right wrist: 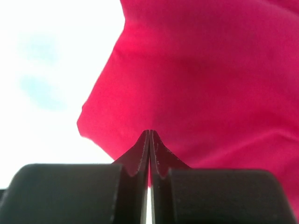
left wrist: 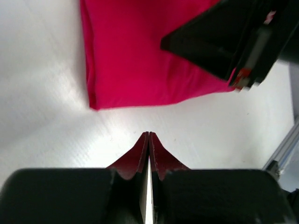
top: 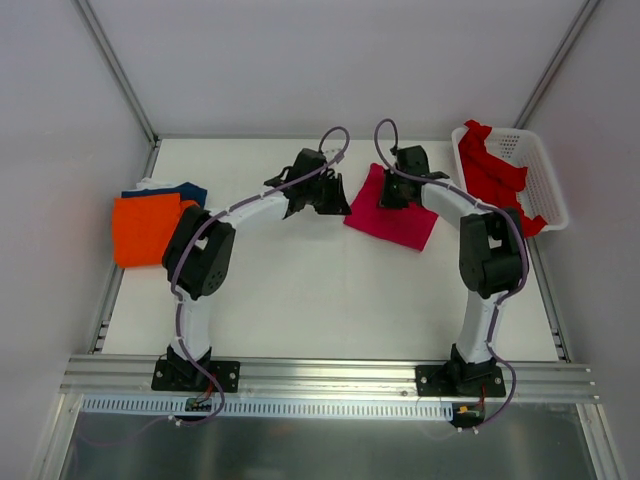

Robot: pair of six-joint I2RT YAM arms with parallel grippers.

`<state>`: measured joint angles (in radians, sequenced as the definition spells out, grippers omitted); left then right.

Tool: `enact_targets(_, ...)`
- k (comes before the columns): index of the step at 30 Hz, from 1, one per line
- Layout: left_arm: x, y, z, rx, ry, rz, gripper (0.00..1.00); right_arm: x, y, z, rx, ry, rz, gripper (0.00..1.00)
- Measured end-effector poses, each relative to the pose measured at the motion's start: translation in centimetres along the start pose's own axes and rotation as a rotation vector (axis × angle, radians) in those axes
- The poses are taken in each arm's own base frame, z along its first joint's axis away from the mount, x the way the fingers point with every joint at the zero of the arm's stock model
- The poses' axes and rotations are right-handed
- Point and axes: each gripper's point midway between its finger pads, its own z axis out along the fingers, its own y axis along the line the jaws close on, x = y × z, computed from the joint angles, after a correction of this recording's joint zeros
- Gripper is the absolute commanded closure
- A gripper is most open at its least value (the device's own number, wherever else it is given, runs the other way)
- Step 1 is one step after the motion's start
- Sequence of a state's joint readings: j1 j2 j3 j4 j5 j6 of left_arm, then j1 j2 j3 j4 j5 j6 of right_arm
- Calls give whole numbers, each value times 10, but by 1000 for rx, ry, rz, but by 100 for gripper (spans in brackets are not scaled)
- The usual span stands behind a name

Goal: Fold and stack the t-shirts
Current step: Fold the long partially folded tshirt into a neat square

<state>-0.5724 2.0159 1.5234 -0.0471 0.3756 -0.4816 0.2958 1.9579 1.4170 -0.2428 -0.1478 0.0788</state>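
The crimson-pink folded cloth t-shirt lies far, right of centre, on the white table. The left gripper, tips pressed together, hovers just left of it. The right gripper, likewise pressed together, hangs over its far part.

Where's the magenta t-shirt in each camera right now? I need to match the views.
Top external: the magenta t-shirt lies right of centre, towards the far edge.
Left wrist: it fills the upper middle, one corner at lower left.
Right wrist: it fills the top and right.
Shared landmark: the white table beneath it.
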Motion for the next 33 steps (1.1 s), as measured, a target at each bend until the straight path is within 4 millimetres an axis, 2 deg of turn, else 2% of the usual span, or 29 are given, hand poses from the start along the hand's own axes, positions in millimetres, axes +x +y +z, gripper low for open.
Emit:
enact_targets(3,26,10,-6,-55,32,-2,100,1,1,9,4,11,-4,100)
enact_targets(6,35,11,-22,-83,22,6,100,18,1,22,21,49,-13,100)
enact_targets(9,33,5,-41,-93,-15,20,100,39,7,30,32,72,-34,99)
enact_targets(15,22,-8,-75,-85,-112,46,100,40,23,34,13,44,-54,100)
enact_targets(22,27,-2,-96,-127,-158,50,100,47,26,33,18,20,-54,99)
enact_targets(33,32,4,-95,-144,-155,29,100,133,68,-7,-29,32,-128,99)
